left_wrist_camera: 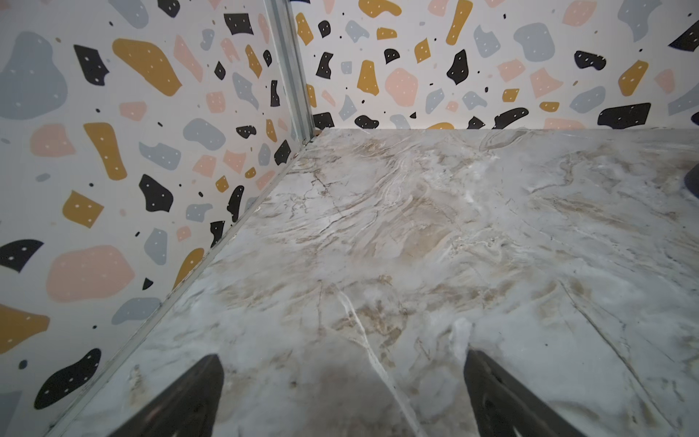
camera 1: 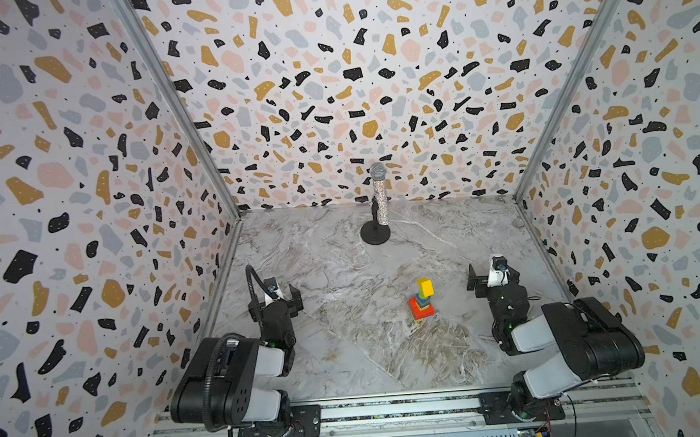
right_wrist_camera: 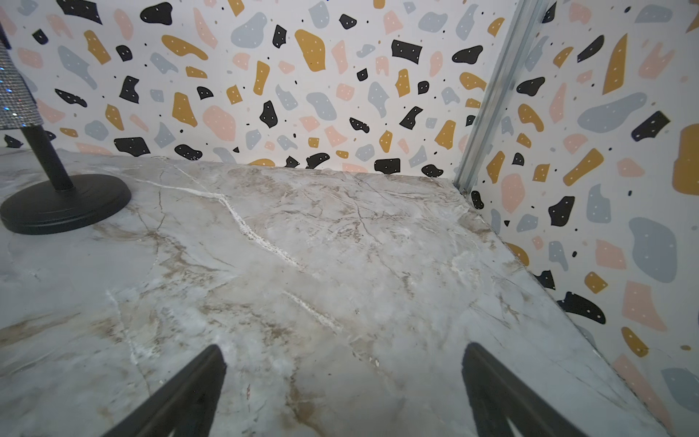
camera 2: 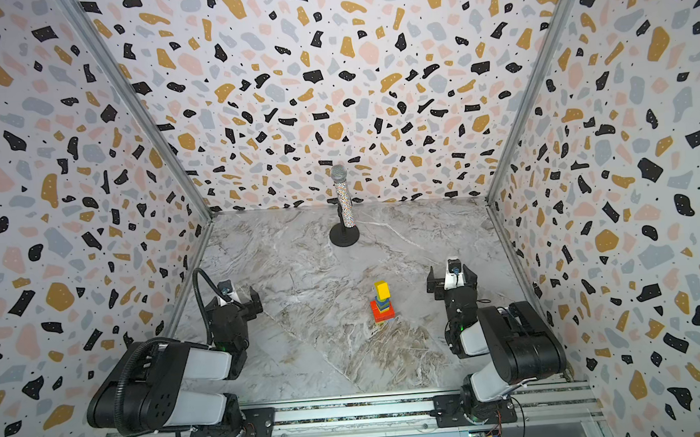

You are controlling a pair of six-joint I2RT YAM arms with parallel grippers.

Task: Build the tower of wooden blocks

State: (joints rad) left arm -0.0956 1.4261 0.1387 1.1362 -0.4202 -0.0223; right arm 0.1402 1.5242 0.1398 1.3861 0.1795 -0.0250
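The tower (camera 1: 422, 302) (camera 2: 382, 305) of wood blocks stands in the middle of the marble table in both top views. It has wide red bricks (camera 1: 420, 312) at the base, blue and green pieces above, and a yellow cube (camera 1: 425, 287) on top, leaning slightly. My left gripper (camera 1: 275, 299) (camera 2: 234, 299) rests far to its left, open and empty. My right gripper (camera 1: 494, 279) (camera 2: 452, 282) rests to its right, also open and empty. Each wrist view shows only bare marble between wide-apart fingers (left_wrist_camera: 204, 382) (right_wrist_camera: 204, 374); the tower is out of both.
A glittery microphone (camera 1: 379, 197) (camera 2: 344, 199) on a black round stand (right_wrist_camera: 64, 204) stands at the back centre. Patterned walls close in the table on three sides. A metal rail (camera 1: 393, 408) runs along the front edge under both arm bases.
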